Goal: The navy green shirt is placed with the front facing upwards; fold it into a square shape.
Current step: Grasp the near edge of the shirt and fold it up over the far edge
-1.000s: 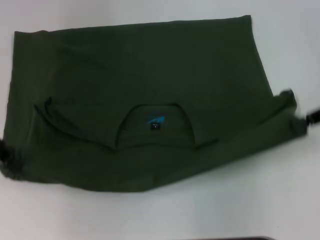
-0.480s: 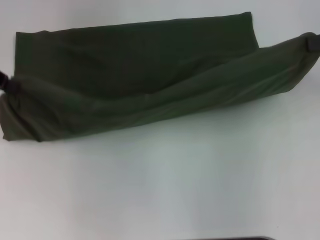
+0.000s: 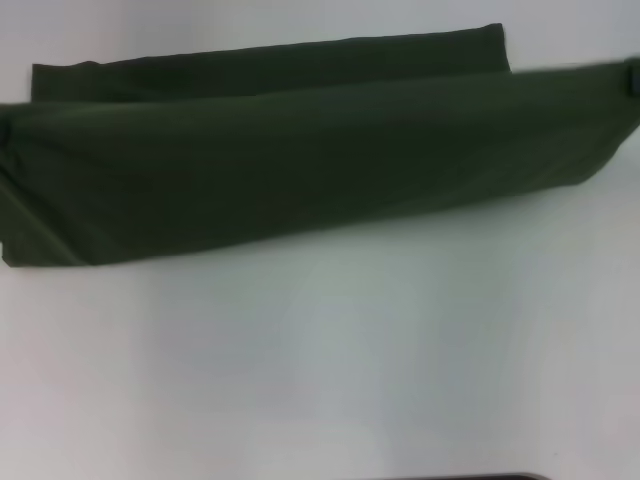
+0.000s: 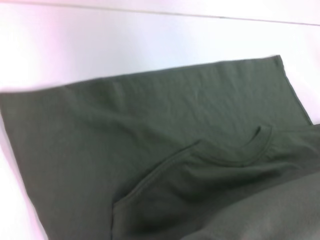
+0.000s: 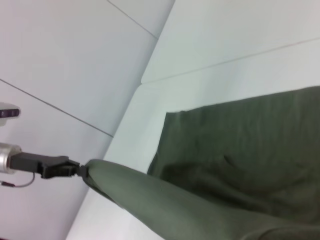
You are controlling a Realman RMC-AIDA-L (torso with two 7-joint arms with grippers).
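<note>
1. Left gripper [image 5: 75,169] shows in the right wrist view at the left edge of the frame, its dark jaws pinching one end of the shirt's [image 3: 300,170] raised fold. In the head view this gripper sits at the far left edge and is barely visible.
2. Right gripper [image 3: 632,82] appears in the head view only as a dark bit at the upper right edge, touching the other end of the raised fold. It seems to carry that corner, though I cannot tell how its jaws stand.
3. Between the two ends, the lifted edge runs as a taut line across the upper part of the head view, from left edge to right edge, slightly blurred.
4. Below that line the cloth hangs as a broad dark green band, its lower edge touching the white tabletop [image 3: 320,370] at the left and sloping up toward the right.
5. Behind the band, a flat strip of the shirt lies on the tabletop along the top of the frame.
6. In the left wrist view the collar [image 4: 235,155] shows at centre right, on flat cloth under the raised layer at the lower right.
</note>
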